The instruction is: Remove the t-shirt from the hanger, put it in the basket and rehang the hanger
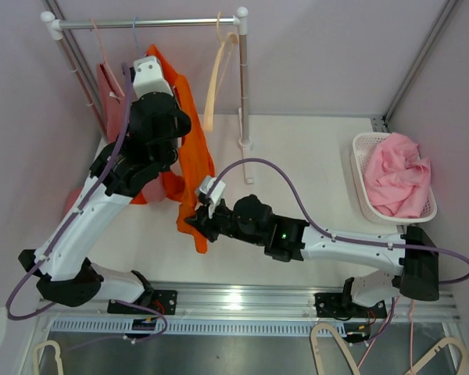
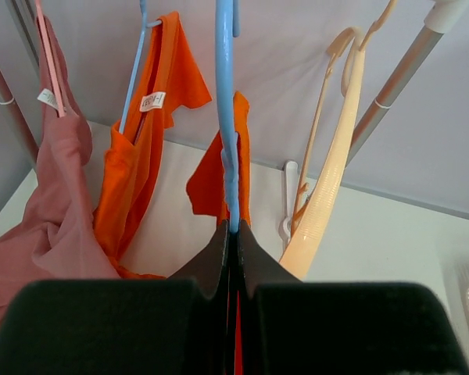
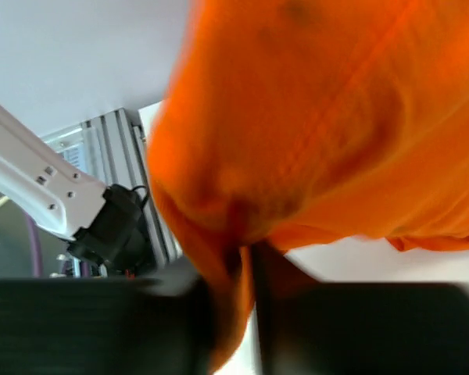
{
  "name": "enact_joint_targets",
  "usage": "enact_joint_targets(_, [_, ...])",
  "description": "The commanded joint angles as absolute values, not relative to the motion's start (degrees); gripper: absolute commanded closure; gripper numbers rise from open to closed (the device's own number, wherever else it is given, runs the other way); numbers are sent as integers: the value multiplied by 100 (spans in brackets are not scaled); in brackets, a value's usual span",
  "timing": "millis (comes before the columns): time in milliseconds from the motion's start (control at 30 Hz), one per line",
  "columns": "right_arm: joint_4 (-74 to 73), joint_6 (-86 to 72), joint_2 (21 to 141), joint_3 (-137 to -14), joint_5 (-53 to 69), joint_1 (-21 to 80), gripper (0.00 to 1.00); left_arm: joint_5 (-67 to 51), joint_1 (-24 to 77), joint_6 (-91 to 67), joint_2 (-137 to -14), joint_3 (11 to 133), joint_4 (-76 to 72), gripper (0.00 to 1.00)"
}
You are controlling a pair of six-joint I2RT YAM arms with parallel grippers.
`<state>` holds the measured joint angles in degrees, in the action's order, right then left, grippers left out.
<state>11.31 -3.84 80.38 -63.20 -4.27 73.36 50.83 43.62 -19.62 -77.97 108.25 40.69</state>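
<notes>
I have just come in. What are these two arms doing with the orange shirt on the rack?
The left gripper is shut on the blue hanger that carries the orange t-shirt, under the rail. The right gripper pinches the shirt's lower edge, well above the table. The shirt is not yet off the hanger. A cream hanger hangs bare beside it, and a pink garment lies in the white basket.

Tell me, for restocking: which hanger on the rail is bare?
The peach hanger, rightmost; the blue hanger carries the orange t-shirt, the pink hanger a pink garment.
</notes>
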Motion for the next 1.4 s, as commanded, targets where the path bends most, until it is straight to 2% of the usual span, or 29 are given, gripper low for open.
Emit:
enact_joint_targets(0, [837,-474,8095,-6872,-736,7461,100,5203,4403,-1409,-7585,10233,2721,99])
enact_joint_targets(100, [484,-571,7701,-6489,-1341,7909,100,5178,4193,-1405,-7786,10335,2723,99])
enact_joint_targets(200, [615,-1211,7173,-5708,-1563,8357,100,4527,3780,-1538,-8111,10703,2944,99])
enact_joint_targets(333, [800,-1775,6987,-5003,-2230,9060,100,4623,3604,-1406,-8349,11039,2971,99])
enact_joint_targets(533, [800,-1943,7374,-4948,-2530,9316,100,4114,3428,-1862,-8088,11496,4015,99])
enact_joint_targets(633, [774,-1723,7427,-5080,-2602,9264,100,4148,3428,-1794,-7578,10648,3561,99])
enact_joint_targets(700, [677,-1600,7436,-5237,-2541,9141,100,4183,3428,-1662,-7190,10240,3428,99])
enact_joint_targets(767, [545,-1582,7427,-5300,-2531,9001,100,3983,3428,-1783,-7032,10396,3812,99])
enact_joint_targets(867, [369,-1547,7427,-5396,-2365,8465,100,2938,3558,-2188,-6664,10302,4455,99])
enact_joint_targets(900, [334,-1521,7435,-5483,-2182,8307,100,2814,3664,-2223,-6323,9901,4604,99])
enact_joint_targets(1033, [37,-1433,7611,-5939,-1838,7604,100,3155,4481,-2601,-5679,9317,5719,99])
enact_joint_targets(1200, [-544,-1327,8015,-6556,-2259,7173,100,3076,4553,-3040,-4548,8553,6880,99])
enact_joint_targets(1367, [-457,-1424,8673,-6933,-1556,6513,100,3593,4553,-2665,-3499,8191,6558,99])
